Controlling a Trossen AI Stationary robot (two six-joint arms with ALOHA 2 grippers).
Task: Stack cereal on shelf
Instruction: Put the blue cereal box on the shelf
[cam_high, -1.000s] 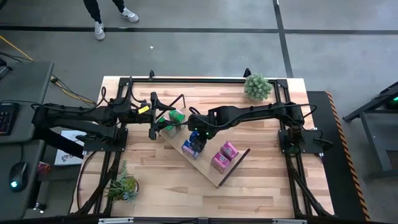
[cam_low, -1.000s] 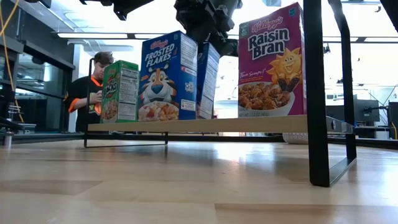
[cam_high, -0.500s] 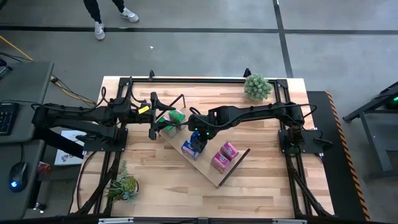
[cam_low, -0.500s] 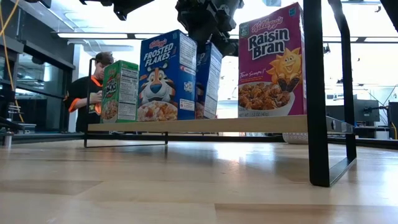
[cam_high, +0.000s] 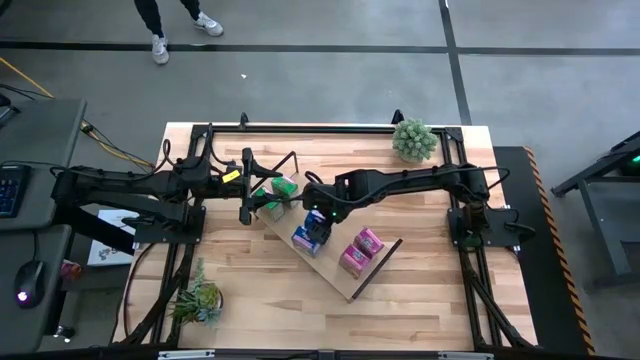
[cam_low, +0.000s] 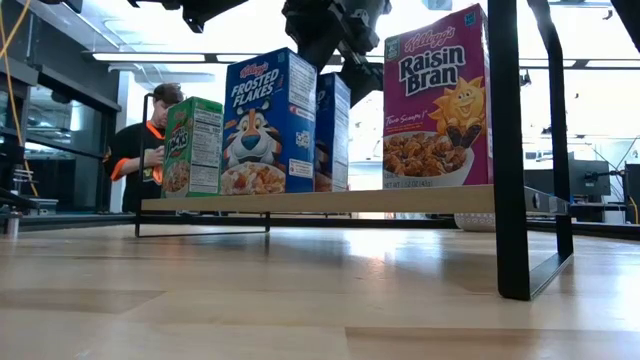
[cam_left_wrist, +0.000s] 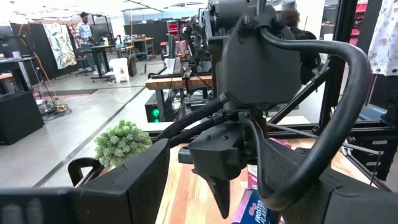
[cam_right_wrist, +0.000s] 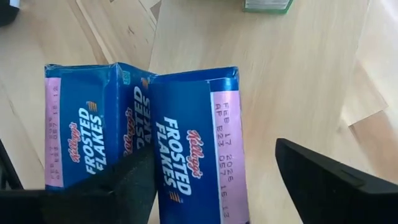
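The shelf (cam_high: 335, 262), a light-wood board on dark rod frames, lies slantwise across the table's middle. On it stand green cereal boxes (cam_high: 281, 187), two blue Frosted Flakes boxes (cam_high: 309, 236) side by side, and pink Raisin Bran boxes (cam_high: 360, 250), each on its bottom. My right gripper (cam_right_wrist: 211, 155) hangs open above the blue pair, pointing steeply down, with a finger on either side of one blue box's top (cam_right_wrist: 196, 143). That box (cam_low: 333, 132) stands upright on the board. My left gripper (cam_high: 245, 205) waits open and level at the shelf's far-left end.
Potted plants stand at the table's far right (cam_high: 414, 139) and near left (cam_high: 198, 300). The shelf's dark end frame (cam_low: 510, 150) rises close to the low camera. A person (cam_low: 142, 150) stands beyond the table, and another person's legs (cam_high: 158, 30) show on the floor.
My right gripper has opened and let go of the second blue box without moving away. The box, which leaned in the hold, now stands upright on the shelf beside the other blue box.
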